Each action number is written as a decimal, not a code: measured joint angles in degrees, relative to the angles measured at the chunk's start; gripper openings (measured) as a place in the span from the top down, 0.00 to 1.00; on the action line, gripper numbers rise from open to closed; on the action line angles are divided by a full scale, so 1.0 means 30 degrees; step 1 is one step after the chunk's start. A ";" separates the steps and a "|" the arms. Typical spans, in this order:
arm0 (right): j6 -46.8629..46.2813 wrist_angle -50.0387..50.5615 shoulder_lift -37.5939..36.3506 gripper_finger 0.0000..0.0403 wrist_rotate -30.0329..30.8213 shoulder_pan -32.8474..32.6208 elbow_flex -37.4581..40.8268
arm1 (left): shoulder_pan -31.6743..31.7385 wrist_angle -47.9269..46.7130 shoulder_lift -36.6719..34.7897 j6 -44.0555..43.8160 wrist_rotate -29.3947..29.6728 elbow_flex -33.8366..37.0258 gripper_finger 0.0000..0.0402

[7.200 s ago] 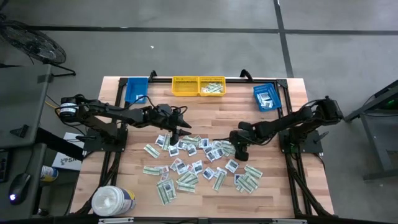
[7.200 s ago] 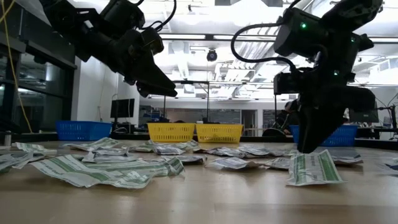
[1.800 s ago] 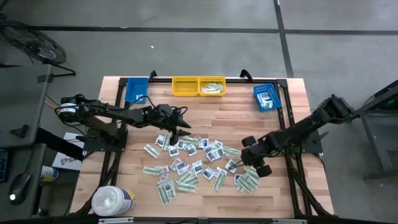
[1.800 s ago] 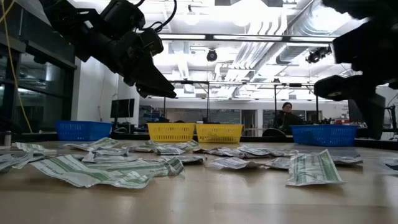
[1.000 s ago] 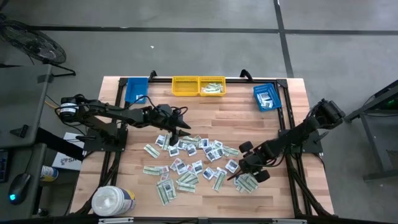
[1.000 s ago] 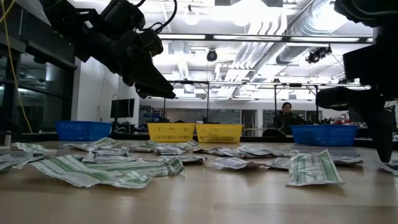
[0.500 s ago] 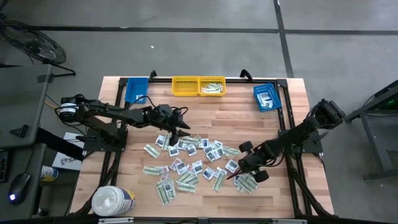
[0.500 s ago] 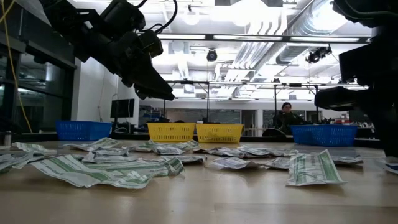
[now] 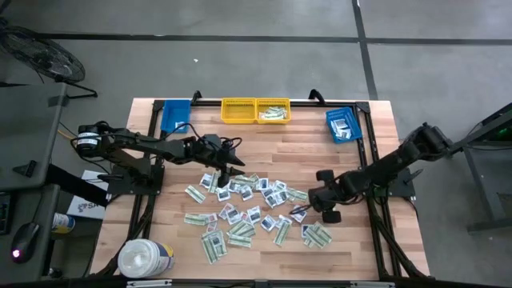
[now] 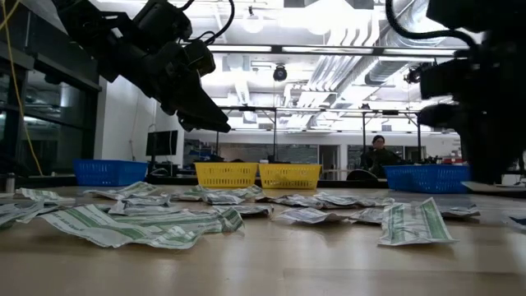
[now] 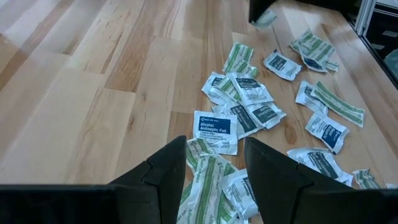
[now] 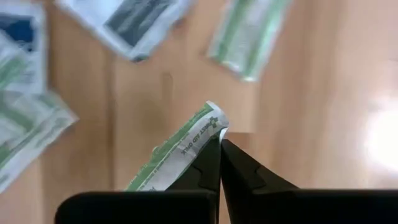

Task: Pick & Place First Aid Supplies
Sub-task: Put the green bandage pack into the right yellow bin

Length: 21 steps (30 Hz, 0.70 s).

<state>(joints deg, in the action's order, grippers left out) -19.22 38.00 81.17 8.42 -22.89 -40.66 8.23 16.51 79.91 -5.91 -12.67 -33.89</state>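
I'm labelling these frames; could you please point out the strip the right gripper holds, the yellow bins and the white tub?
green-white strip (image 12: 180,146), right wrist view, printed middle.
yellow bins (image 9: 238,110), high view, left bin's floor.
white tub (image 9: 144,258), high view, lid.

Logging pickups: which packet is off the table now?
The green-striped strip pinched in the shut right gripper, lifted above the wood; every other packet lies on the table or in the bins.

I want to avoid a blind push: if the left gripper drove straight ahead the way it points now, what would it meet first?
Probably the green-striped packets lying between the left gripper's open fingers, with the alcohol pad packet just beyond; depth is uncertain.
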 joint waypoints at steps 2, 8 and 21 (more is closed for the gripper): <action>0.0016 0.0644 -0.0024 1.00 0.0913 0.0576 -0.0758 | 0.0000 0.0000 0.0004 0.0000 0.0000 0.0000 0.60; 0.1706 0.1036 -0.0054 1.00 0.3547 0.3193 -0.2811 | 0.0000 0.0007 0.0004 0.0000 0.0087 -0.0006 0.60; 0.8319 -1.2090 0.0198 1.00 0.4106 1.1919 -0.3040 | 0.0000 0.0015 0.0004 0.0000 0.0102 -0.0004 0.60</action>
<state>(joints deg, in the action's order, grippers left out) 5.74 1.73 81.77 20.74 12.86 -49.78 8.23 16.56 79.92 -5.91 -12.36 -33.90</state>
